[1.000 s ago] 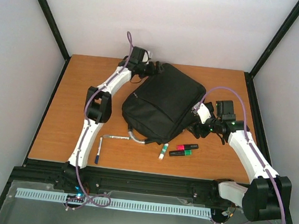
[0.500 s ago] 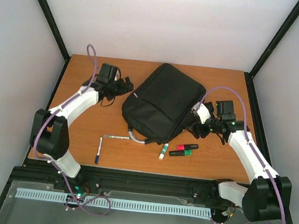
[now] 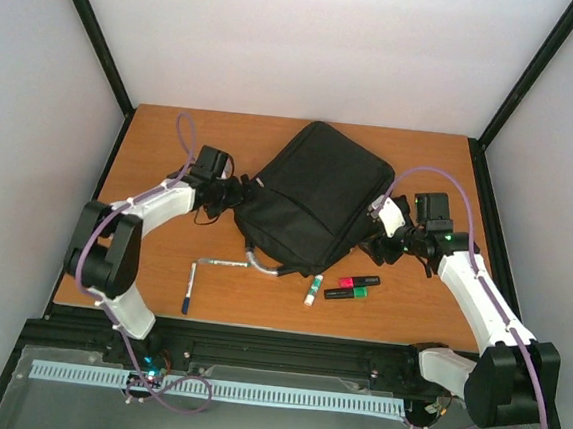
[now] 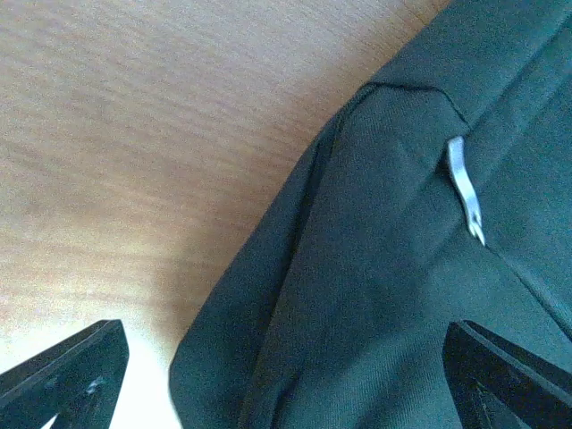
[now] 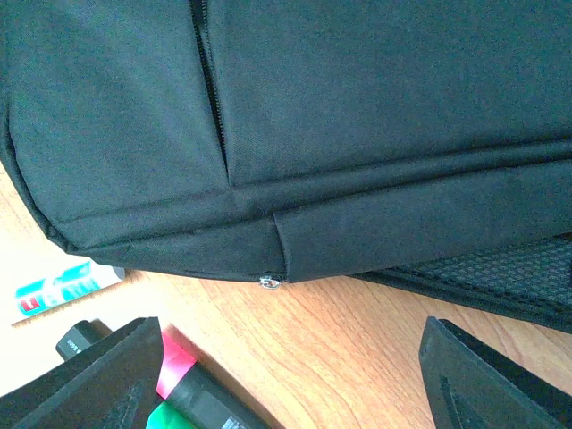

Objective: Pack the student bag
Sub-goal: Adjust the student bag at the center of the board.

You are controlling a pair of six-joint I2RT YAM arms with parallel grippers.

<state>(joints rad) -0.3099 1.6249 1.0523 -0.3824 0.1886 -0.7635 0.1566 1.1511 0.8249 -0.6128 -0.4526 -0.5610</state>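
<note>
though i hunt for writing, the largest label i find is on the glue stick (image 5: 55, 293) in the right wrist view, a teal and red band whose print is too blurred to read. my left arm reaches over the surface (image 3: 152, 143) with its elbow bent back. the left hand (image 3: 238, 192) is released, fingers spread wide, at the left corner of the student bag (image 3: 313, 199), with a pale zip tab (image 4: 465, 189) ahead of it. my right hand (image 3: 376, 246) is released too, gripping nothing, just beside the bag's near right edge and probably not touching. the bag lies flat mid-surface, a pink highlighter (image 3: 358, 281) and a green highlighter (image 3: 346, 293) near its front.
</note>
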